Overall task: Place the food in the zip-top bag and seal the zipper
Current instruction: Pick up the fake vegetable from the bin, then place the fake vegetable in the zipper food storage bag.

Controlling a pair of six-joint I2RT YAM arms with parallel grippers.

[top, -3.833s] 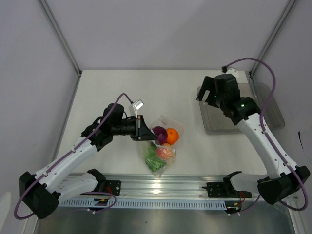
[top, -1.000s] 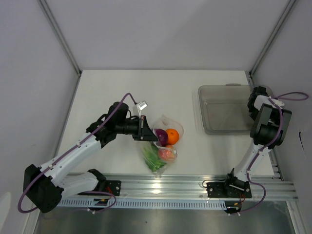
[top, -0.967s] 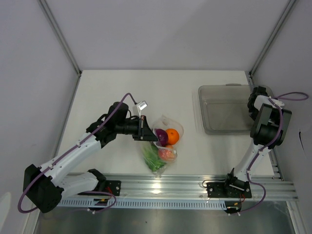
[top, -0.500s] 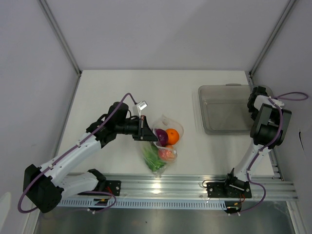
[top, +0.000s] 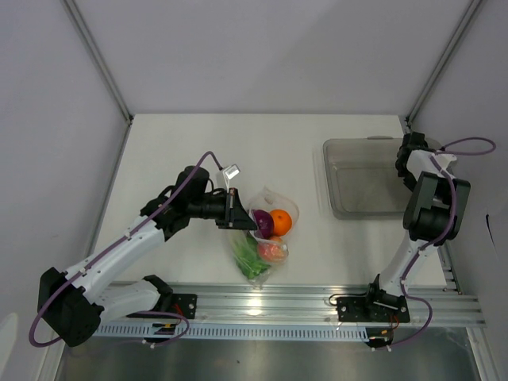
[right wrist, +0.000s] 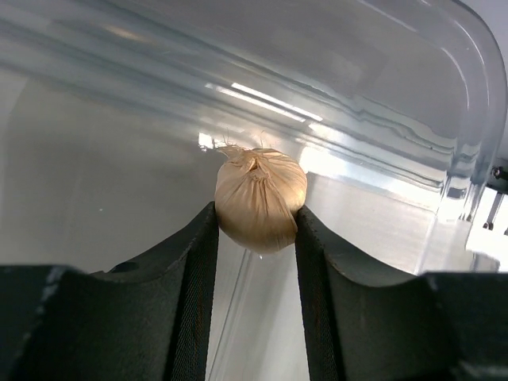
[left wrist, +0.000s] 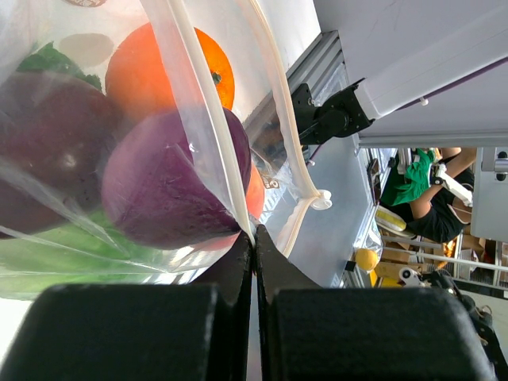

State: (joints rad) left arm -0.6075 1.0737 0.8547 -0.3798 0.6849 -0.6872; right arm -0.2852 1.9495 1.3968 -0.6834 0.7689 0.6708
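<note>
At two o'clock sits the clear tray (top: 361,190). Nearer centre, toward six, lies the loaded zip-top bag (top: 266,236), our left gripper (left wrist: 254,238) clamped on its thin, slippery zipper (left wrist: 196,87) edge. At the tray, our right gripper (right wrist: 255,221) pinches the small beige piece (right wrist: 260,198): light and soft-looking, so we'd squeeze gently across its belly.

I have two arms made of long white tubes with chunky black joints, and my left arm (top: 119,252) and my right arm (top: 432,213) look just the same. A thin purple cable (top: 194,168) runs along the left one, and another purple cable (top: 468,140) curls in a big loop by the right one. My left fingers (left wrist: 119,333) are black and blocky, and my right fingers (right wrist: 186,294) are black too, with a fine woven grain on their inner sides.
</note>
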